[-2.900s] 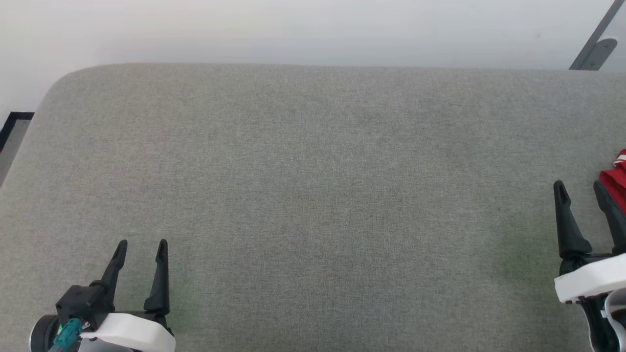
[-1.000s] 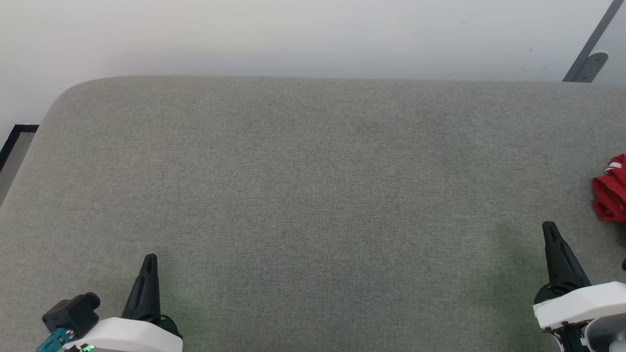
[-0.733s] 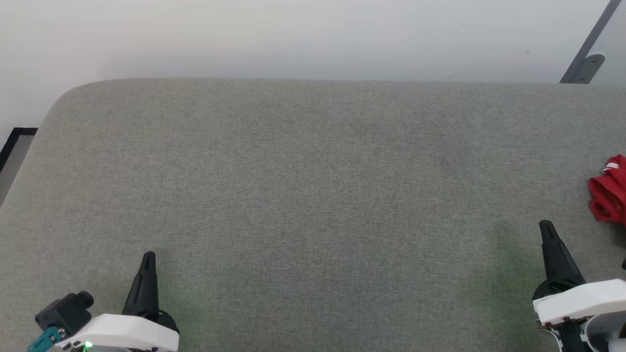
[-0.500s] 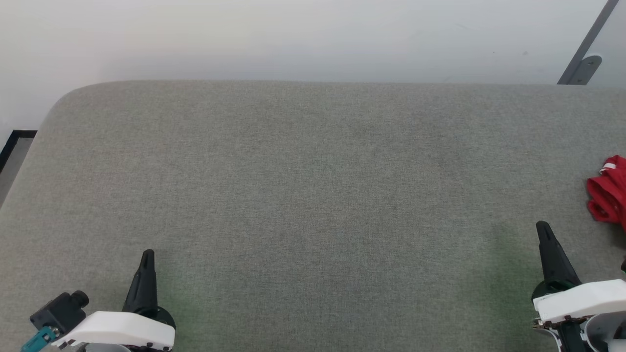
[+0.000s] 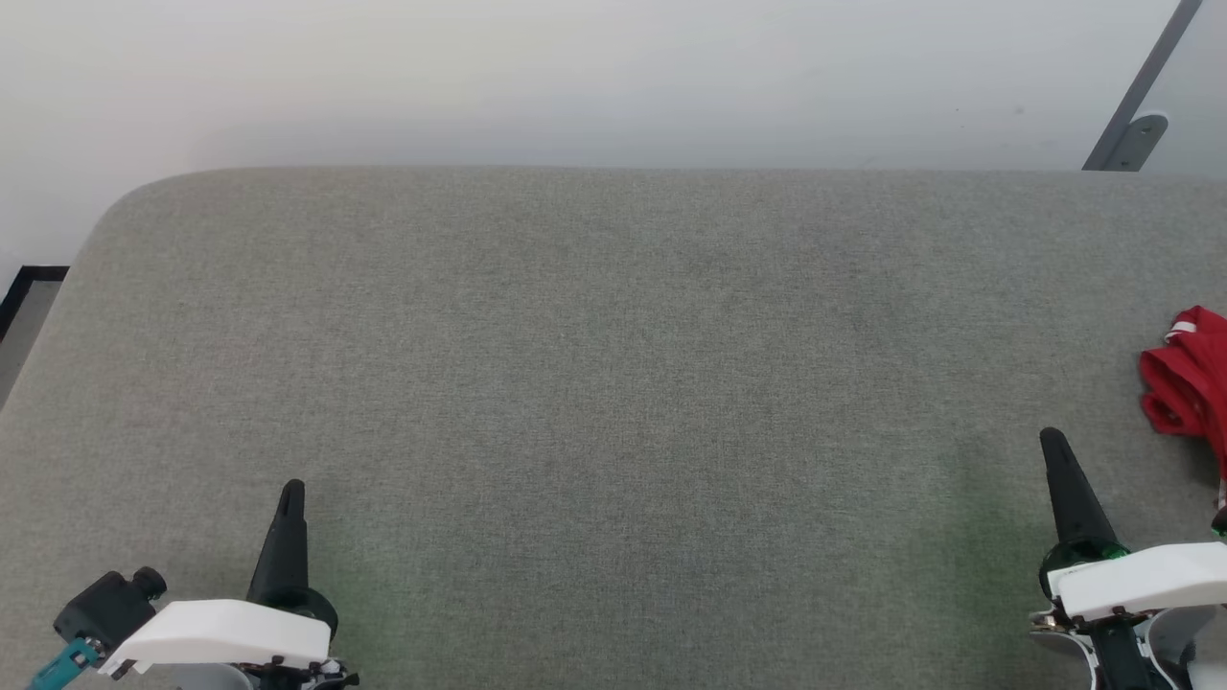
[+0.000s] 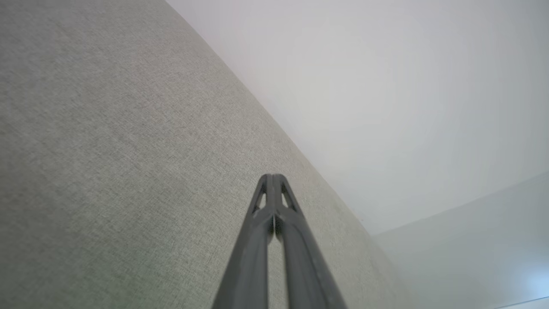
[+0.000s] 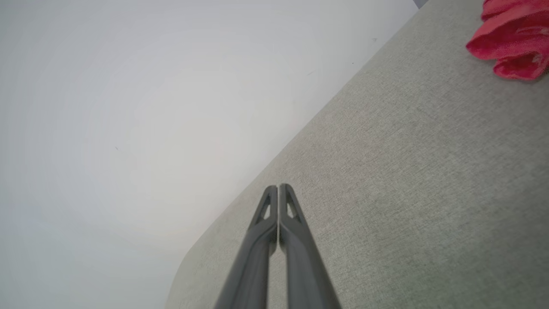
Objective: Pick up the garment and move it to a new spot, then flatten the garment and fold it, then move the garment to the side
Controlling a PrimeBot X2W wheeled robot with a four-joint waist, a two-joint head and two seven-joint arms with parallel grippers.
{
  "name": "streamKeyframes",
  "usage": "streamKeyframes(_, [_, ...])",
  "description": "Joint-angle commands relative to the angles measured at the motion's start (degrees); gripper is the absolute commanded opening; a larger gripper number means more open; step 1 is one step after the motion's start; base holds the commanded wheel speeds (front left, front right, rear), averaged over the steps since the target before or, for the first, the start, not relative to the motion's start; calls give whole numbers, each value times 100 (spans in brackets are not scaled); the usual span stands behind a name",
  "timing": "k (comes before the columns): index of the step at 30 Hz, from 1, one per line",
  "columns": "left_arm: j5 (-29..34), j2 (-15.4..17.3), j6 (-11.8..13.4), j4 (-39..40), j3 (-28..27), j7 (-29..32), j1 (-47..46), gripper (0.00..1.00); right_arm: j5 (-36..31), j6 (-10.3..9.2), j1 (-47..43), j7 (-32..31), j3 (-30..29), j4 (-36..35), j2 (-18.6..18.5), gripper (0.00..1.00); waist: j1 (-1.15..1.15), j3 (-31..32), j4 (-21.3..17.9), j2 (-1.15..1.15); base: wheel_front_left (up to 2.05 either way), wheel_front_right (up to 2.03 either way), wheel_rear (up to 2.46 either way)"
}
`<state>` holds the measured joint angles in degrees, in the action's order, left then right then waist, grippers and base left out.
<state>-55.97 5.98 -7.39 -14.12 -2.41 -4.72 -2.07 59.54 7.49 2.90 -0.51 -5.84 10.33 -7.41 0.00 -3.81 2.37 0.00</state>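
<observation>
Red garment (image 5: 1184, 383) bunched at far right, seemingly set aside; fold unclear. Pinched closed and empty: left gripper (image 5: 290, 494), right gripper (image 5: 1052, 439).

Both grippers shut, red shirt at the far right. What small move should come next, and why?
Probably keep both grippers shut and settle the arms at rest: the shirt lies already set aside on the grey surface, nearest the right gripper.
</observation>
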Motion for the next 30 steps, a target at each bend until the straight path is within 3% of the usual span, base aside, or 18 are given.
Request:
streamKeyframes(1, [-186, 32, -7, 63, -46, 52, -122, 0, 174, 0, 111, -44, -27, -20, 5, 0, 0, 8, -5, 0, 0, 0, 0])
streamKeyframes(30, [-1766, -96, -11, 47, -175, 501, -275, 0, 1556, 1, 228, -299, -53, 157, 210, 0, 0, 137, -89, 0, 0, 0, 0])
